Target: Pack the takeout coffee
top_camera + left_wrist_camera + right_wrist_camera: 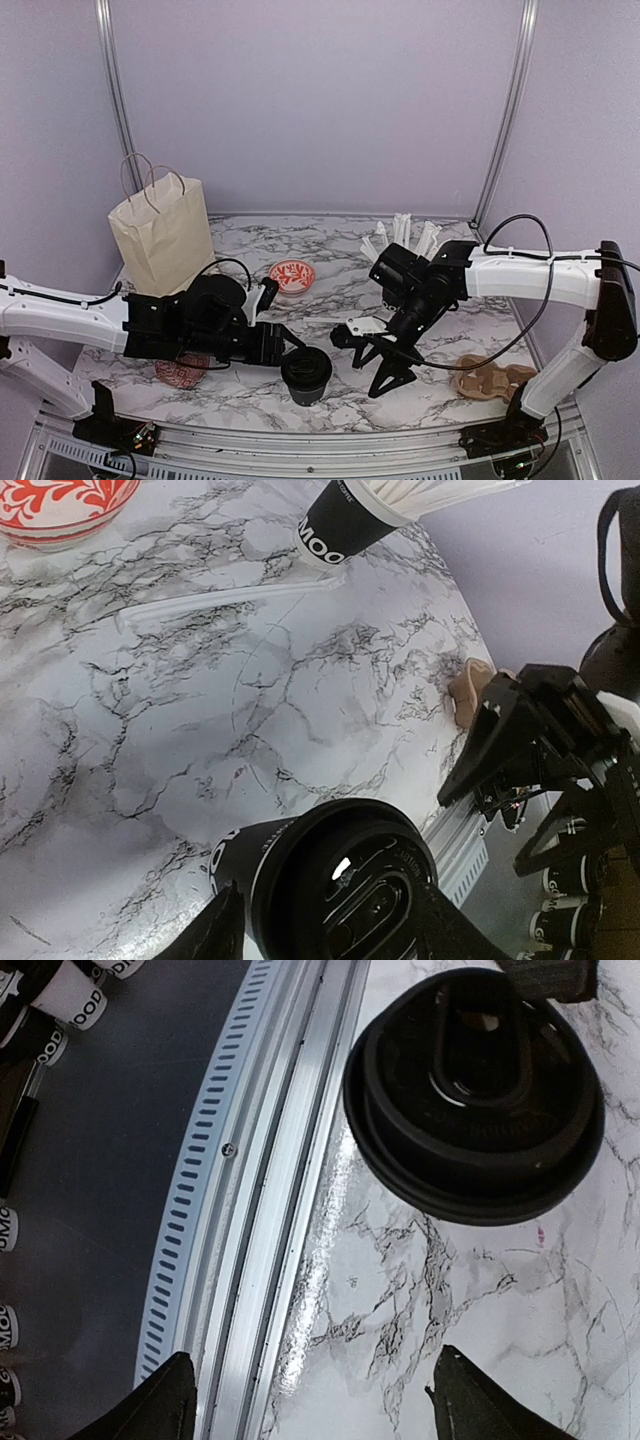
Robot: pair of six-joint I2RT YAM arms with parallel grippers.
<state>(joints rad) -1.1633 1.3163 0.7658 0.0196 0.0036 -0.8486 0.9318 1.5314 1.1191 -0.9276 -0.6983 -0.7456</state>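
Observation:
The takeout coffee [306,375] is a small black paper cup with its black lid on, held in the air near the table's front edge. In the left wrist view the cup [335,890] fills the space between my left gripper [325,925] fingers, which press on its sides. My left gripper [292,355] reaches it from the left. My right gripper [372,358] hangs just right of the cup, open and empty. In the right wrist view the lid [475,1090] lies ahead of the wide-open right gripper [310,1400].
A brown paper bag [160,240] stands at the back left. A red-and-white bowl [292,275] sits mid-table, and another [180,372] lies under the left arm. A black cup of straws [345,520] is at the back, a cardboard carrier [492,380] at the front right, and a loose straw [230,595] on the marble.

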